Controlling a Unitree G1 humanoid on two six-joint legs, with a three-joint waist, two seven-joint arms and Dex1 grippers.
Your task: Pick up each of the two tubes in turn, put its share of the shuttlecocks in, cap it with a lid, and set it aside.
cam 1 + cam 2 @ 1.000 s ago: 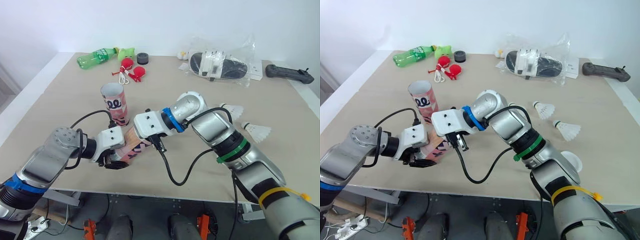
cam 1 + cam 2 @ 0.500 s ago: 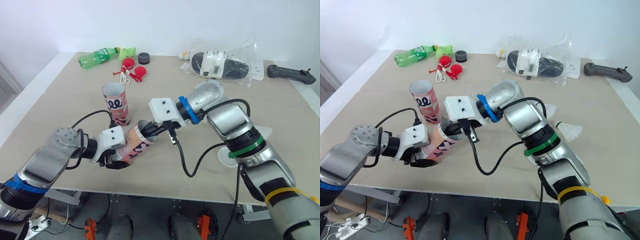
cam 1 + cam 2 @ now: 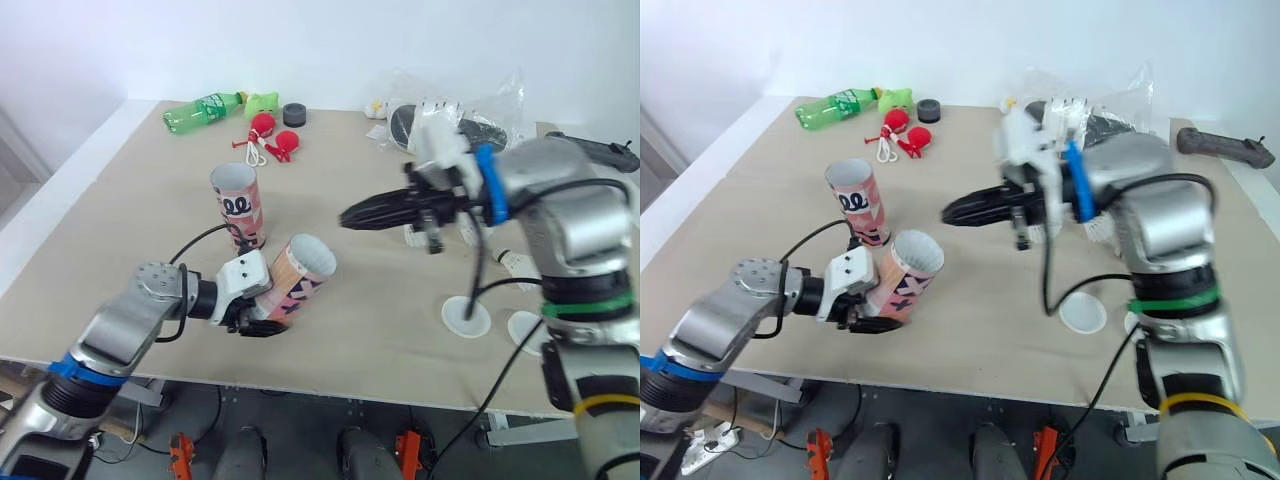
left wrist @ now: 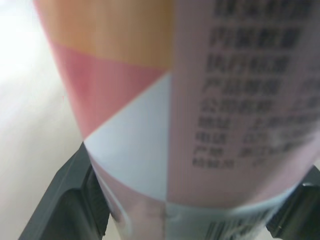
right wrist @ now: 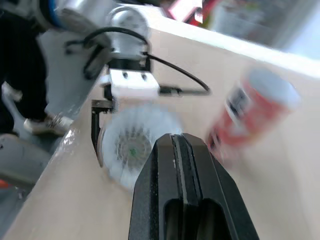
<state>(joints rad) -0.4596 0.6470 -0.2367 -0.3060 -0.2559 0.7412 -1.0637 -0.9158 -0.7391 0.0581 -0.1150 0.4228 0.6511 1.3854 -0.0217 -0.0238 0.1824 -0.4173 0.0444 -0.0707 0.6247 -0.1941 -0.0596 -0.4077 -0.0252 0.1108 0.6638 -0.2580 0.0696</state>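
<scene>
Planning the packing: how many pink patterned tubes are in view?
2. One pink patterned cardboard tube stands upright on the beige table; the other tube is tilted, held by the left gripper.

The tilted tube [image 3: 296, 279], pink-patterned, points its open mouth up and rightward, just before the upright tube [image 3: 238, 205]; white lids [image 3: 466, 316] lie flat well right.

A pink patterned cardboard tube [image 3: 237, 205] is standing upright on the beige tabletop [image 3: 120, 220], left of centre. A second matching tube [image 3: 297, 278] is leaning just near and right of it, base in the left gripper [image 3: 252, 318], a white feathered shuttlecock [image 5: 131, 147] sitting inside. Two white round plastic lids [image 3: 467, 316] are lying at the near right. A green plastic bottle [image 3: 203, 109] is lying far left.
</scene>
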